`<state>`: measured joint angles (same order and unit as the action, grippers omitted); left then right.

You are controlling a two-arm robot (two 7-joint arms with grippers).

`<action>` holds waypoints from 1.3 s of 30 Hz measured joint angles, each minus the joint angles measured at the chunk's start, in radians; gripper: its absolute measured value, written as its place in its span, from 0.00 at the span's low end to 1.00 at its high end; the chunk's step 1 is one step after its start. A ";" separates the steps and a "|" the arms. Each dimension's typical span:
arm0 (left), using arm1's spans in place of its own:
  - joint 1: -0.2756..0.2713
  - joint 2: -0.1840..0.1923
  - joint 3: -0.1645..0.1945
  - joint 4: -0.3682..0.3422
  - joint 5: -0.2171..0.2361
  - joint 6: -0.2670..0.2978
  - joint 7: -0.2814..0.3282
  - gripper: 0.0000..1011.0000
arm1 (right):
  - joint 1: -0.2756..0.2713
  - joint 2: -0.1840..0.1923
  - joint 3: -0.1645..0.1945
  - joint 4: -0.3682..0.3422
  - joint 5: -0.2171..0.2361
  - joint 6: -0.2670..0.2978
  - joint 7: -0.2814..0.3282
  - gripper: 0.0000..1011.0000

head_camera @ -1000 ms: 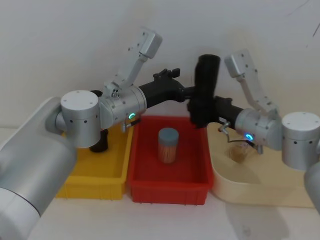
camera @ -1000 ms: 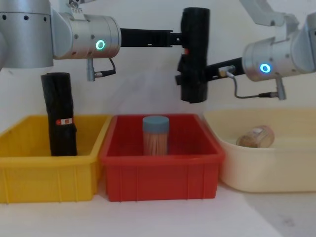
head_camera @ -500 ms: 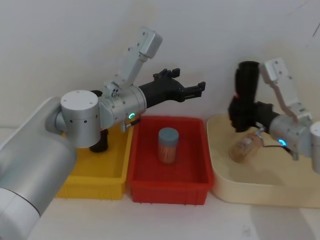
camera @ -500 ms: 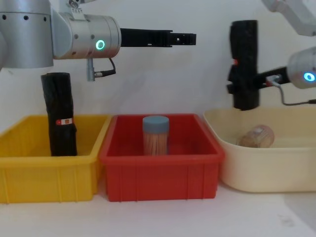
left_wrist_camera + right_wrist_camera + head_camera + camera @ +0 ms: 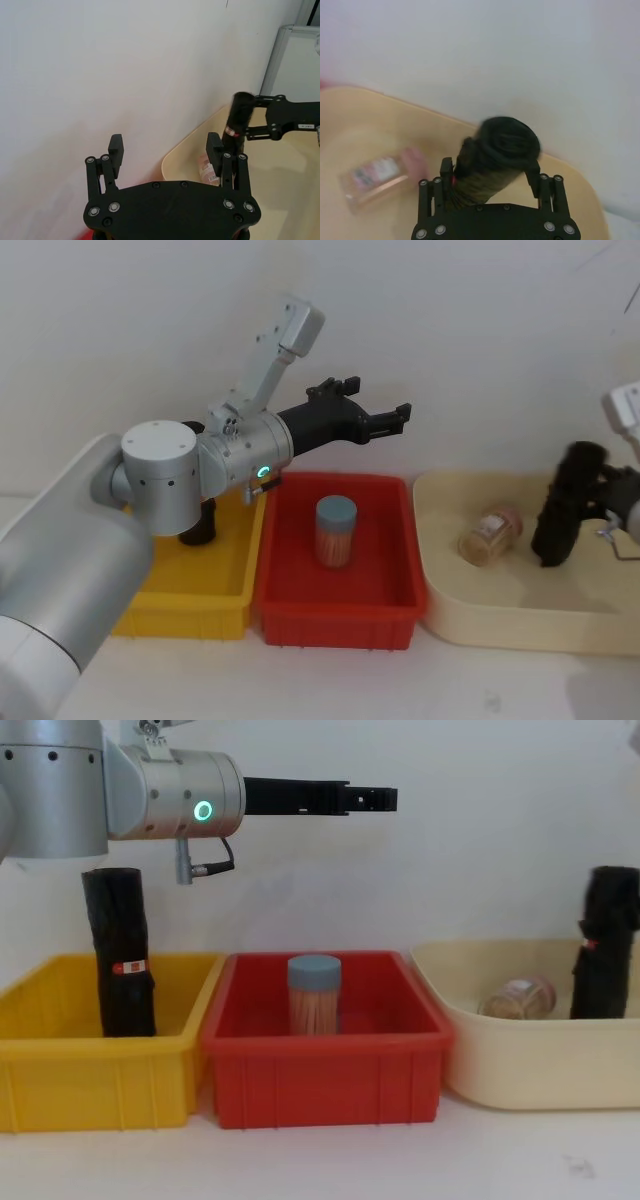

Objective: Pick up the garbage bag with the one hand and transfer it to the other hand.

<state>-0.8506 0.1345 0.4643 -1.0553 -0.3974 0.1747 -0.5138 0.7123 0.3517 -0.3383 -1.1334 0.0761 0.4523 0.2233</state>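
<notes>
While a second black roll stands upright at the back of the yellow bin on the far left, the robot's left gripper hangs high above the red bin at the centre, its slim black fingers spread apart with nothing between them, the silver arm behind it showing a green ring light. Inside the red bin a clear jar with a blue lid stands upright, well below the empty gripper and apart from it. To the right, the cream tray holds a small bottle lying on its side in the tray's left part. Just right of that bottle, the garbage bag, a black crinkly roll with a small red label, stands nearly upright over the tray's right part, tilted a little in the head view, and whether its lower end touches the tray floor cannot be told. The right gripper is opening around the roll, as its own wrist view shows looking down on the roll's top end, and the left wrist view catches the same release from farther off, with the black gripper body reaching in from the tray's far side.
</notes>
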 joint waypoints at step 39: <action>0.000 0.000 0.000 0.000 0.000 0.000 0.000 0.99 | -0.070 0.077 0.035 -0.094 -0.019 0.060 -0.008 0.99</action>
<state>-0.8506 0.1345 0.4644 -1.0552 -0.3974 0.1747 -0.5138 0.6424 0.4289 -0.3037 -1.2273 0.0576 0.5123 0.2155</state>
